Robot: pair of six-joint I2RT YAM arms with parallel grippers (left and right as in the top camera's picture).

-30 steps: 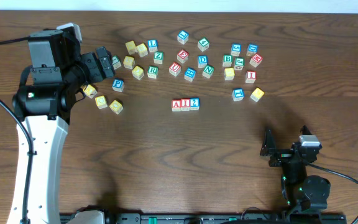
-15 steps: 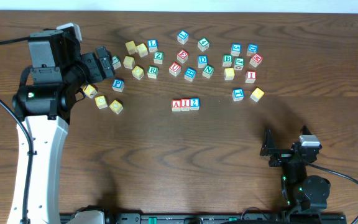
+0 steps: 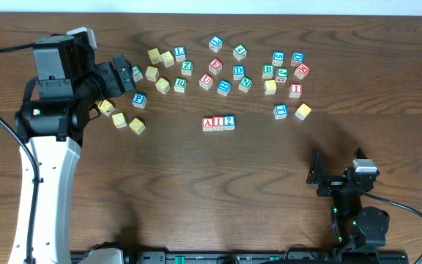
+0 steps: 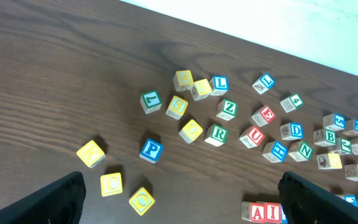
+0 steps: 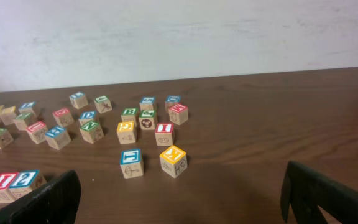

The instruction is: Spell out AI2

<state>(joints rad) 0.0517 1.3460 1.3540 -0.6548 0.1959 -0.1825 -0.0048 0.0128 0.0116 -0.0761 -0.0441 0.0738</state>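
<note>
Apparently nothing moved lately — A (image 3: 208, 123), I (image 3: 218, 123), 2 (image 3: 229, 122) touch in one row mid-table (image 3: 196, 205), so the word looks finished. From it, left gripper (image 4: 185, 200) at ten o'clock and right gripper (image 5: 179, 200) at four both stand spread, empty.

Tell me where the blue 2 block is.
Overhead view: the blue 2 block is the right end of a row, touching the red I block, below the scattered blocks.

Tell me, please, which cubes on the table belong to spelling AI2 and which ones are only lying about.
For the job: A cube, I cube, 2 cube, side by side in one row.

Lying about, among others: spare I cube, P cube, Z cube, yellow cube.
</note>
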